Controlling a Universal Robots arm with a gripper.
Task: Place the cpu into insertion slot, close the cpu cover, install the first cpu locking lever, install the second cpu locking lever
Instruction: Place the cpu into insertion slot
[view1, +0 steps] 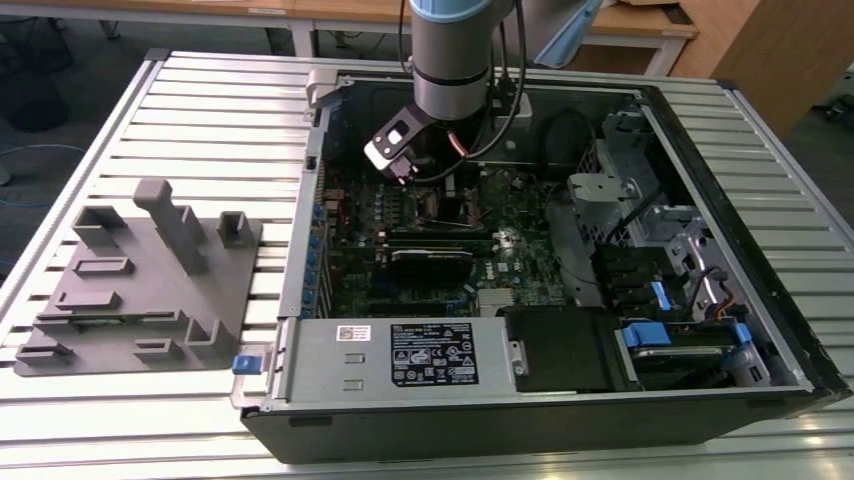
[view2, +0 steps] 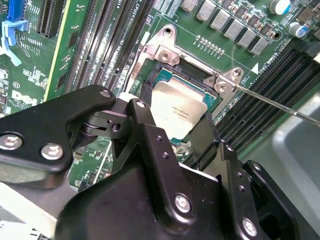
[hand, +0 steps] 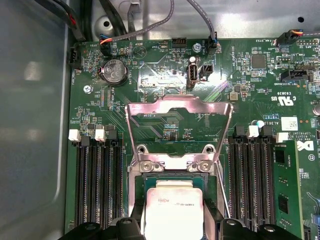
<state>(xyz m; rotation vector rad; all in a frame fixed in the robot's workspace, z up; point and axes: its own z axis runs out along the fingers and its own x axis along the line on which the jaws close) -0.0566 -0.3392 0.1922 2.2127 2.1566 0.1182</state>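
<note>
I read the gripper (view2: 170, 122) as clamped on the cpu (view2: 177, 112) by its edges. Cpu lies in the slot (view2: 175, 74) inside the open case (view1: 534, 425); seating unclear. Cover (hand: 145, 107) is tilted up, off the slot.

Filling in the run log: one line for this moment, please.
gripper: at the cpu | cpu: at the insertion slot | cpu cover: raised open

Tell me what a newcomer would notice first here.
The silver cpu lies in the insertion slot, the black claw right over it. At the slot's edge the cpu cover stands flipped open. In the exterior view, the arm reaches down into the open computer case.
</note>
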